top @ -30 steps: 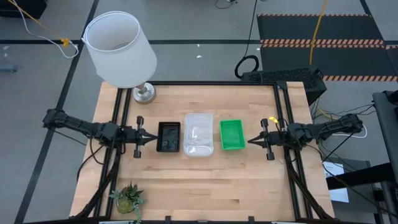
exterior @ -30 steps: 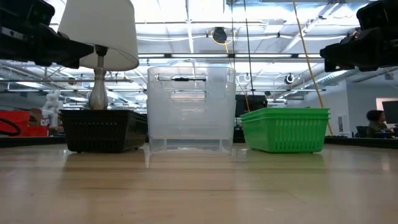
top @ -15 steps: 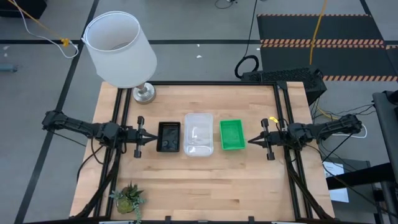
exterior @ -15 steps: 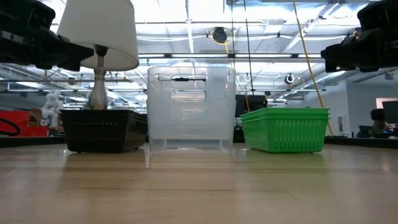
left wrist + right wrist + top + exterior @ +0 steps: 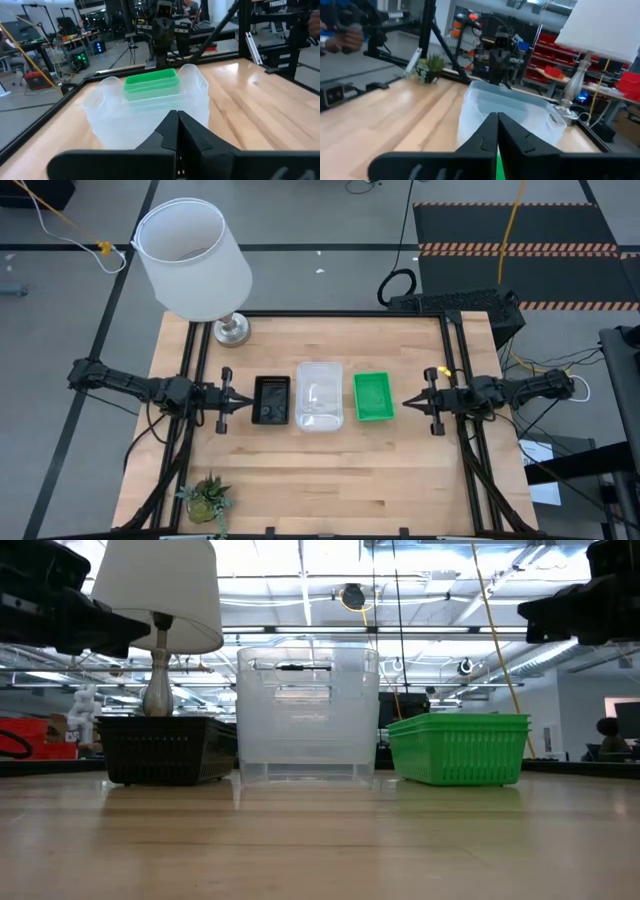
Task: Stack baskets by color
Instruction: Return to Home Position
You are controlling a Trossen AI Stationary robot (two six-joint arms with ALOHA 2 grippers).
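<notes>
Wood surface [image 5: 320,470]: three stacks, one row: black baskets [image 5: 271,400], clear baskets [image 5: 319,408], green baskets [image 5: 373,396]; count per stack unresolvable. Left end effector [image 5: 238,401] and right end effector [image 5: 408,404] flank row, fingers together, empty.

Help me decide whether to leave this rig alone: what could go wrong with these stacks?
The clear stack stands much taller than the black stack and the green stack close beside it; a knock could tip it onto either. The left gripper and right gripper, both shut, point at the row's ends from close by; a forward slip might shove the stacks.
</notes>
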